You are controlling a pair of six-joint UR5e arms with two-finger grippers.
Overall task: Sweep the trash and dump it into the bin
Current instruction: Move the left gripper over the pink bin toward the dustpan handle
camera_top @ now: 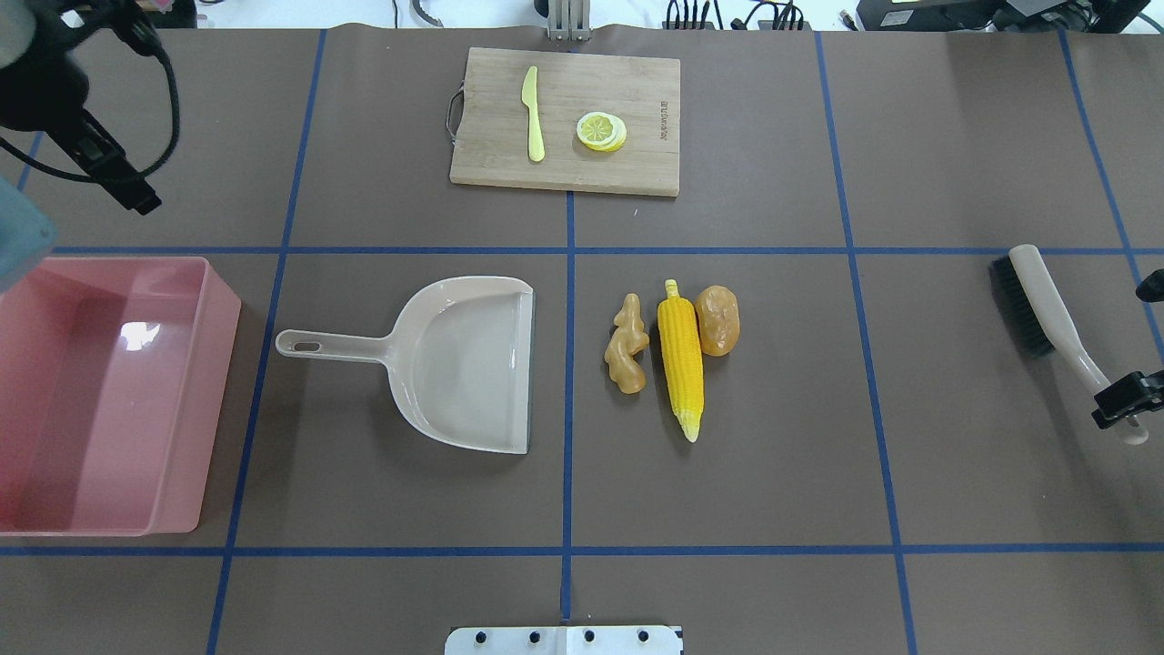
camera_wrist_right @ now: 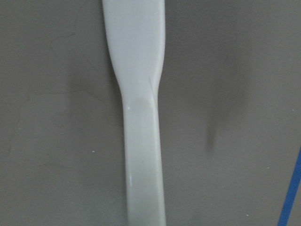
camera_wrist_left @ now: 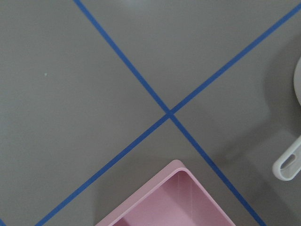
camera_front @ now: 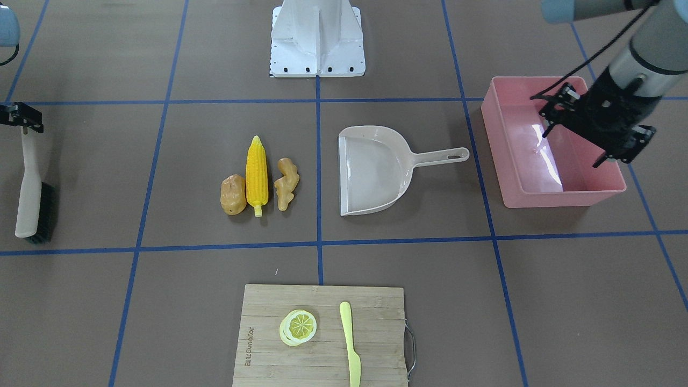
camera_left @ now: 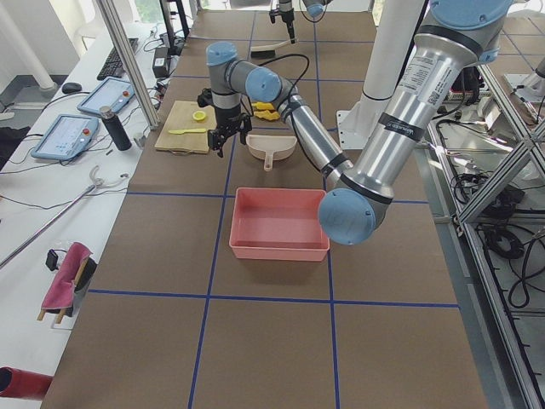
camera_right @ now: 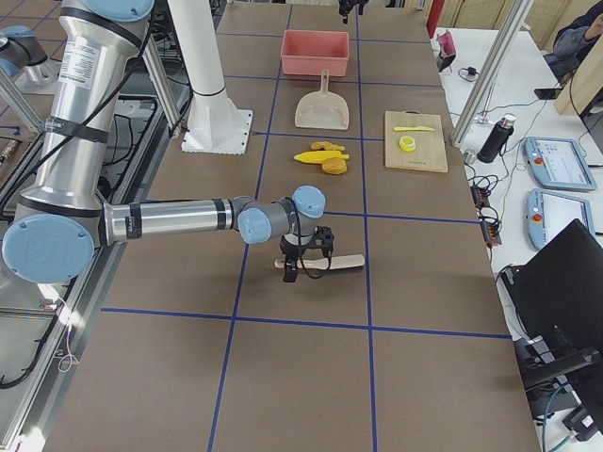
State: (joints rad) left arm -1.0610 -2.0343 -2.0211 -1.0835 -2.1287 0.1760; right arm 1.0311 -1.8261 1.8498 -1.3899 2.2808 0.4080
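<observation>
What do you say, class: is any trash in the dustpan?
No, the dustpan is empty; the corn, potato and ginger lie on the table beside its open mouth.

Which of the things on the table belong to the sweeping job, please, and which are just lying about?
For the job: corn cob, potato, ginger root, brush, dustpan, pink bin.

Just lying about: cutting board, lemon slice, yellow knife.
</observation>
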